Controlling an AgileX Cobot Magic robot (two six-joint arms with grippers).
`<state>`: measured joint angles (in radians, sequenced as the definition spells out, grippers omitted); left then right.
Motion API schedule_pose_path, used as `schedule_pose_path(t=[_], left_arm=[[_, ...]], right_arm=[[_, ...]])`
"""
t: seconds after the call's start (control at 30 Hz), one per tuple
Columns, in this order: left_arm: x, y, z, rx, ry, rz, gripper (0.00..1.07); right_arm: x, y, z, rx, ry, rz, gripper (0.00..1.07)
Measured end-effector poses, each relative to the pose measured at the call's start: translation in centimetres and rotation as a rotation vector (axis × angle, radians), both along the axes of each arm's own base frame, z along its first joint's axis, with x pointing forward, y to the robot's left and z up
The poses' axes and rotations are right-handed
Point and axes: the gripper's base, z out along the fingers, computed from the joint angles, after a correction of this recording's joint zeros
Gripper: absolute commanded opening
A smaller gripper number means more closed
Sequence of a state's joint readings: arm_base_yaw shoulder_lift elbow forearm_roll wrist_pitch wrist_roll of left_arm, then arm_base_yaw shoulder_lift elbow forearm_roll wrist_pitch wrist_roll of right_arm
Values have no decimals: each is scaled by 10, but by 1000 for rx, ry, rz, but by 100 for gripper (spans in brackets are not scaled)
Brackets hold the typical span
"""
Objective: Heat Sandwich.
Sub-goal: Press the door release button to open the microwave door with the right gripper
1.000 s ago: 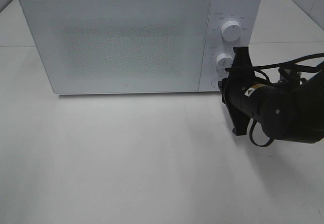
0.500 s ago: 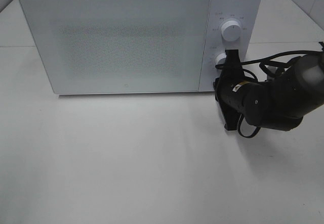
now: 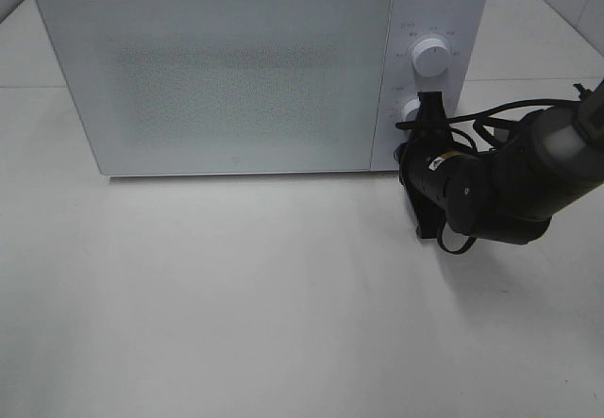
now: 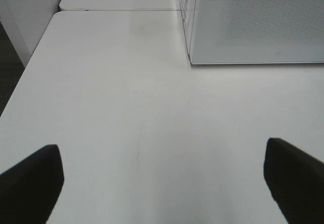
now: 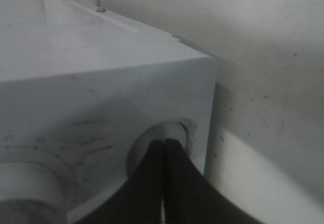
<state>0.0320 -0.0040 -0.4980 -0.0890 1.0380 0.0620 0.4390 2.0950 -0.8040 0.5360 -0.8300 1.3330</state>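
The sandwich is out of view. The white microwave (image 3: 226,78) stands at the back of the table with its door shut. My right gripper (image 3: 410,154) is shut, its tips together against the round button (image 5: 147,145) at the lower corner of the control panel, below the two knobs. In the right wrist view the closed gripper (image 5: 164,142) touches that button on the microwave (image 5: 101,82). My left gripper (image 4: 161,145) is open and empty over bare table, left of the microwave (image 4: 253,21); it is outside the exterior high view.
The upper knob (image 3: 432,58) and lower knob (image 3: 412,109) sit on the panel above the button. Black cables (image 3: 491,121) trail from my right arm. The white table (image 3: 236,295) stretches in front; a wall edge (image 4: 20,27) is at the far left.
My right gripper has moved left and in toward the microwave's control panel, bringing its shut tips onto the round button. The door stays shut.
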Motion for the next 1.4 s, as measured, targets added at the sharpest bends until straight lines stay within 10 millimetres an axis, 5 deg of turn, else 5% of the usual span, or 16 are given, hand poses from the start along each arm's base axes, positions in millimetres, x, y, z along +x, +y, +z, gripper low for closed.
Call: schedule_pose_path(t=[1.4], left_arm=[[0, 0, 0, 0, 0, 0, 101]], right_arm=[[8, 5, -14, -3, -62, -31, 1]])
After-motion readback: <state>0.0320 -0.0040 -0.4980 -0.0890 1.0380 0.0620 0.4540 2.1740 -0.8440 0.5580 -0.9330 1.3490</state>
